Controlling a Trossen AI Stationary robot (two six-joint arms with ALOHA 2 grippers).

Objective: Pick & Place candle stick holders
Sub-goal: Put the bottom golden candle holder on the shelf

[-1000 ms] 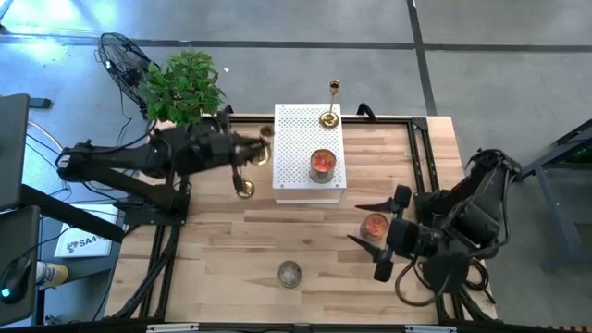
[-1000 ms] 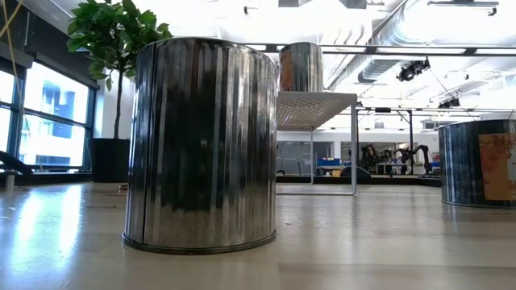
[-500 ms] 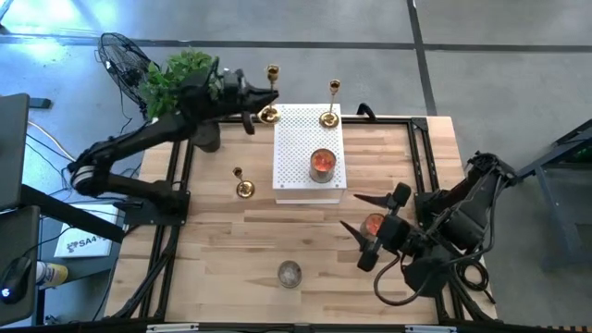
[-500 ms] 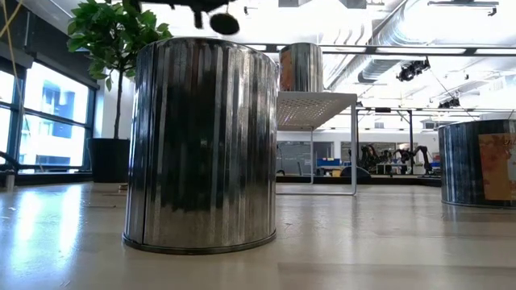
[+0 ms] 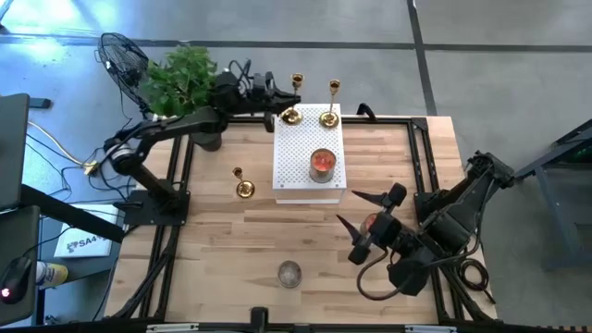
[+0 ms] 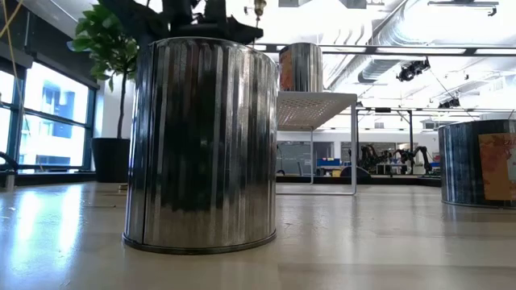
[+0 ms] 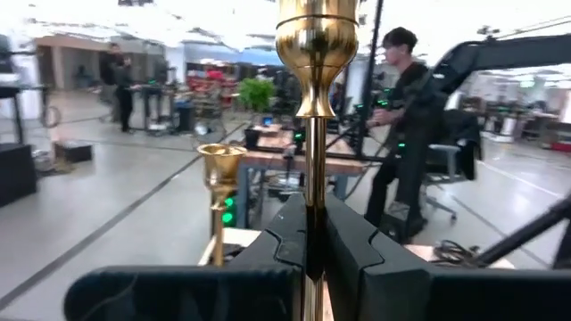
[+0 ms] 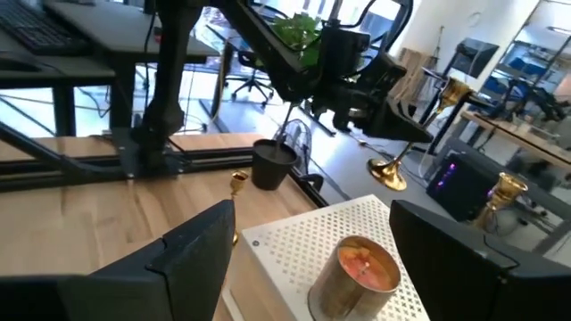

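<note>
High view shows the wooden table [image 5: 222,240] with a white perforated stand [image 5: 301,139] at its far middle. On the stand sits a tin candle [image 5: 321,163], and another tin candle [image 5: 374,223] and a small tin [image 5: 289,273] rest on the tabletop. A potted plant [image 5: 180,81] stands off the far left corner. The left gripper [image 5: 277,104] reaches over the stand's far left corner, fingers pinched on the stem of a held candle stick holder [image 5: 292,113], lifted above the stand. A second candle stick holder [image 5: 328,117] stands upright on the stand's far edge, just beside it. A third candle stick holder [image 5: 243,188] stands on the table left of the stand. The right gripper [image 5: 356,227] hovers near the right-hand candle, fingers spread, holding nothing
</note>
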